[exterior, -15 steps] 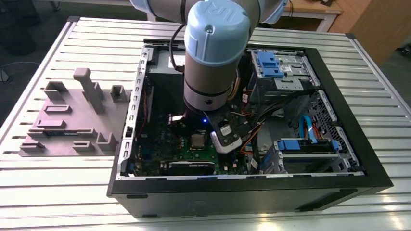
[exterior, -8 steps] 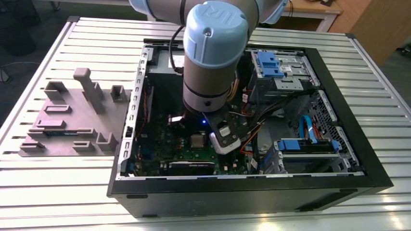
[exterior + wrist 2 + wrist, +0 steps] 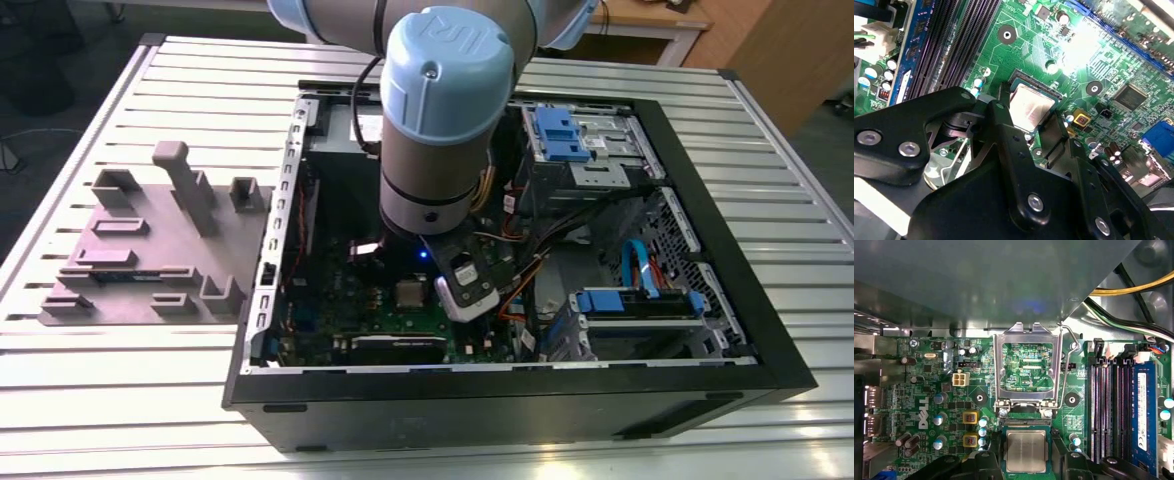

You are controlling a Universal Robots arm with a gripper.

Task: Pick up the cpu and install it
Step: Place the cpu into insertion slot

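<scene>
The cpu (image 3: 1026, 450), a small square chip with a pale silver top, is held at the socket on the green motherboard (image 3: 929, 390). In the second wrist view the cpu (image 3: 1031, 102) sits between my black fingers (image 3: 999, 115). My gripper (image 3: 1026, 462) straddles the socket, one finger on each side, closed against the chip's edges, so it is holding the cpu. The metal load plate (image 3: 1026, 337) stands raised behind the socket, its wire lever (image 3: 1070, 365) lifted. In the exterior view the arm reaches down into the open computer case, the gripper (image 3: 407, 275) just above the socket.
Memory slots (image 3: 1106, 410) and a blue memory stick (image 3: 1144, 415) run beside the socket. Yellow and black cables (image 3: 1134, 290) hang near the case wall. Drive bays with blue latches (image 3: 567, 135) fill the case at the exterior view's right. A grey fixture tray (image 3: 147, 250) lies on the slatted table.
</scene>
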